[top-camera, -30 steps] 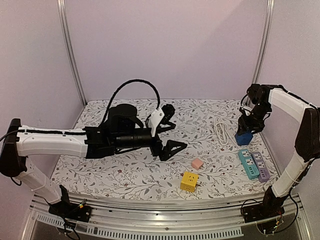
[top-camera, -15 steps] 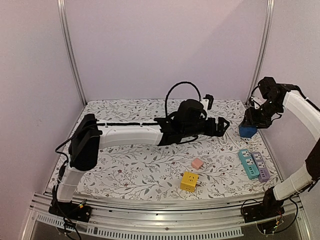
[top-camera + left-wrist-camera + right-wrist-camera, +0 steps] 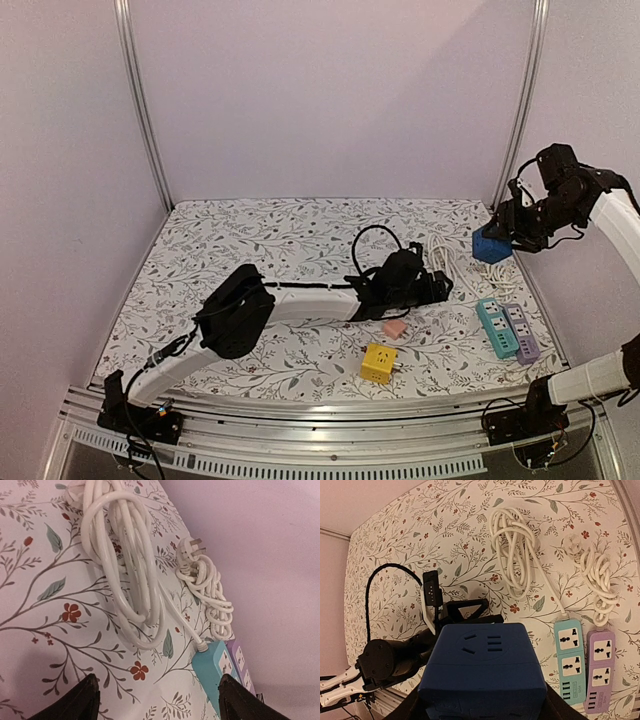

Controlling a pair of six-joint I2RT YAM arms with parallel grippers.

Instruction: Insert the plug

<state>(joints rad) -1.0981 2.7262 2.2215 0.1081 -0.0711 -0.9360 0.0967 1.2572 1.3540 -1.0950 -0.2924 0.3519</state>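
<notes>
Right jaws are clamping the matte blue socket cube point(image 3: 482, 672); left jaws are hanging wide apart, empty, near the glossy white coiled cord point(image 3: 114, 565).

Top cam overlooks the whole table point(image 3: 250, 240) from behind; left wrist skims low, right wrist looks down, both sharing the teal strip point(image 3: 571, 657).

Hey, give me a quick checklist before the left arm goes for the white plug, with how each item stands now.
1. Left gripper open and empty: ok.
2. White plug in view, prongs free of its cord: ok.
3. Blue socket cube held in right gripper: ok.
4. Left gripper at the plug: not ok, the thick cord coil lies between.
5. Right grip on cube firm: ok, it stays held aloft.
</notes>
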